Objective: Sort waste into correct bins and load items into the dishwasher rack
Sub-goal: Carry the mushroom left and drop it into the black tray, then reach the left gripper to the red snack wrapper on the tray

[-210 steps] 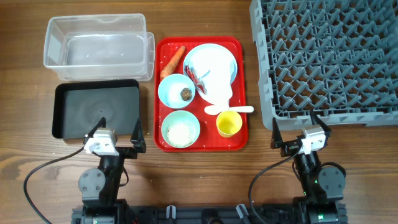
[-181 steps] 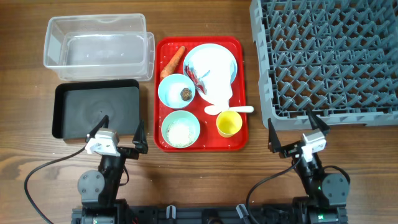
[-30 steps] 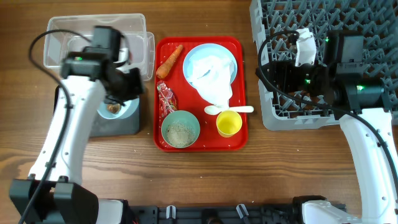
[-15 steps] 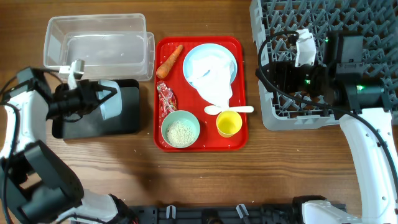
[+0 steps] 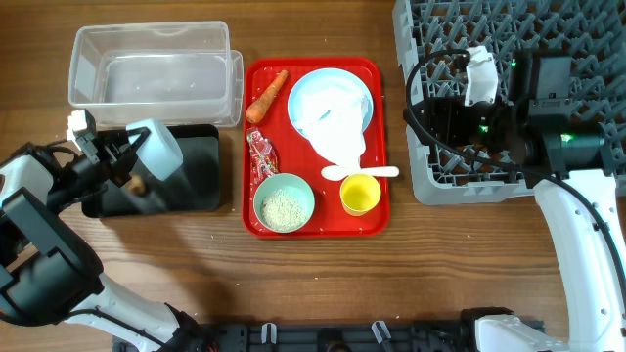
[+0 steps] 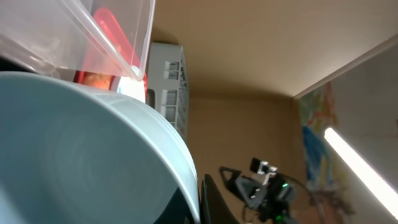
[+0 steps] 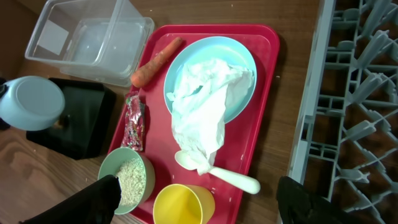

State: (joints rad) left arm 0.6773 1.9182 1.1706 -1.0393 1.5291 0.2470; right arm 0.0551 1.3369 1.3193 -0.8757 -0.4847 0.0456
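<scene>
The left jaws are clamping the rim of the round light-blue plastic bowl [image 5: 159, 152], holding it tipped on its side above the shallow black rectangular plastic tray [image 5: 201, 166], where a small brown nut-like lump [image 5: 137, 183] is lying. The right jaws are standing wide apart, gripping nothing, hovering over the near-left corner of the large grey plastic grid rack [image 5: 548, 39]. Emptying this bowl's waste is seemingly finishing. The next move is calling for carrying the bowl to the flat red plastic serving tray [image 5: 289, 147] and setting it down there.
</scene>
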